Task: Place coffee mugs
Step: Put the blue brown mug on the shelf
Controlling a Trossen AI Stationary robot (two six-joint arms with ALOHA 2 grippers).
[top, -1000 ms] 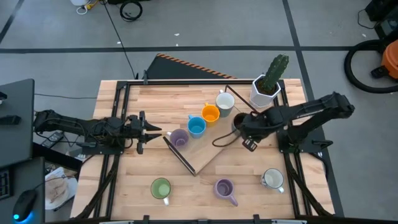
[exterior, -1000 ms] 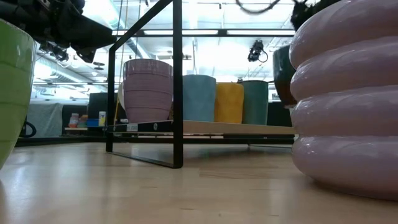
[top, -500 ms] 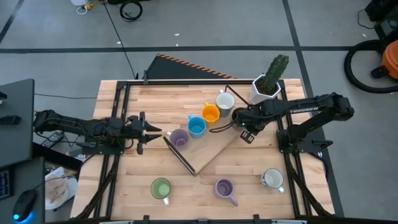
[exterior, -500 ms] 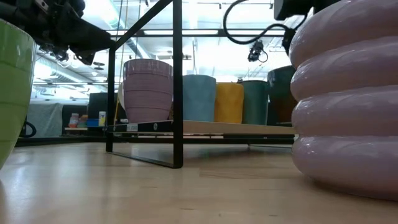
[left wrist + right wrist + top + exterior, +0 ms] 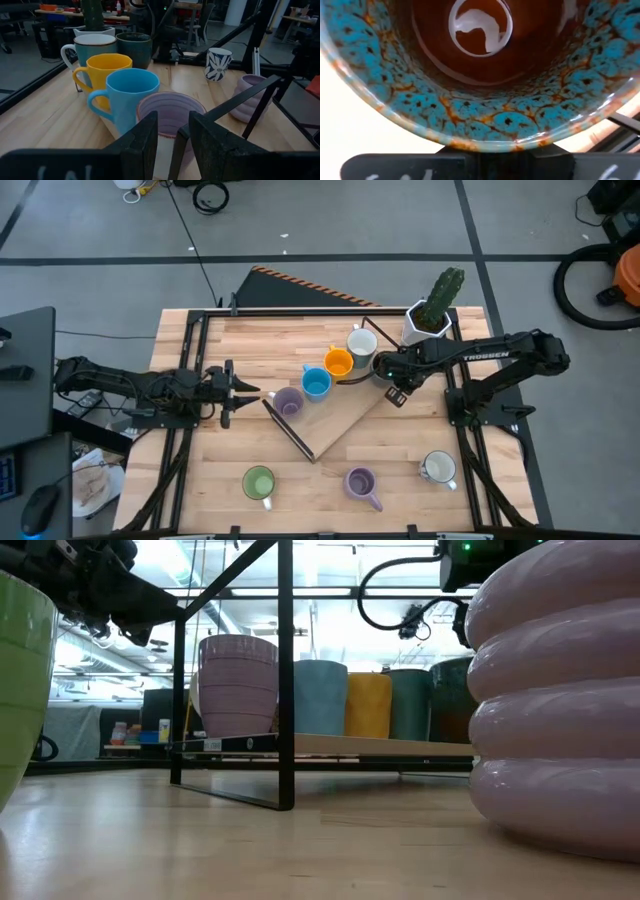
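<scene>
With the brown mug [image 5: 384, 367] standing at the right end of the row beside the white mug [image 5: 362, 342], the right pincer [image 5: 392, 370], gripping its rim, should part fully and lift straight up.

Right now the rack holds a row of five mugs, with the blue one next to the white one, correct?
Not quite. The blue mug sits between the lilac mug and the orange mug; the white mug comes after the orange one. The row on the rack is five mugs, ending with the dark mug at the right gripper. The high view shows this.
</scene>
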